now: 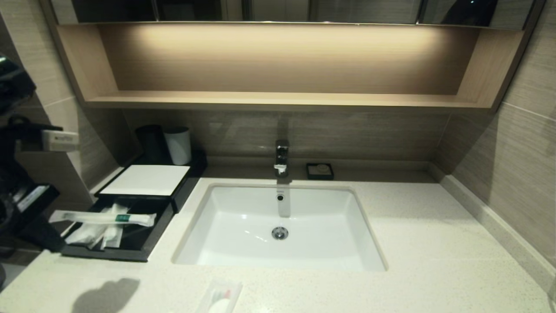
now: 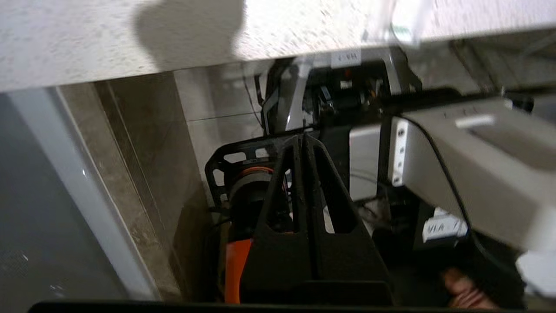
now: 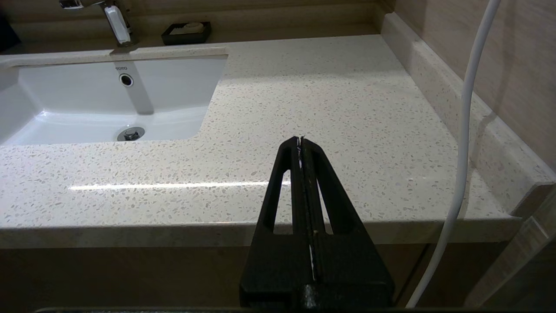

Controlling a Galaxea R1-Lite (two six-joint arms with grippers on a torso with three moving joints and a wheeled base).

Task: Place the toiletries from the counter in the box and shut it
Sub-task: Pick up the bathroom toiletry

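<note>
The black box [image 1: 186,182] with a white top panel stands at the counter's [image 1: 434,243] back left, its front drawer [image 1: 139,243] pulled out. A long slim packet with a green band [image 1: 104,217] lies across the drawer, over other translucent packets [image 1: 93,234]. A flat pouch with red-green print [image 1: 219,298] lies at the counter's front edge and also shows in the left wrist view [image 2: 404,21]. My left gripper [image 2: 302,137] is shut and empty, above and just out past the counter's front edge at the left. My right gripper [image 3: 300,139] is shut and empty, over the front edge right of the sink.
The white sink [image 1: 282,261] with its faucet [image 1: 281,157] sits mid-counter. A black cup [image 1: 152,143] and a white cup [image 1: 178,145] stand behind the box. A black soap dish [image 1: 319,171] is at the back. A wooden shelf [image 1: 278,100] hangs above.
</note>
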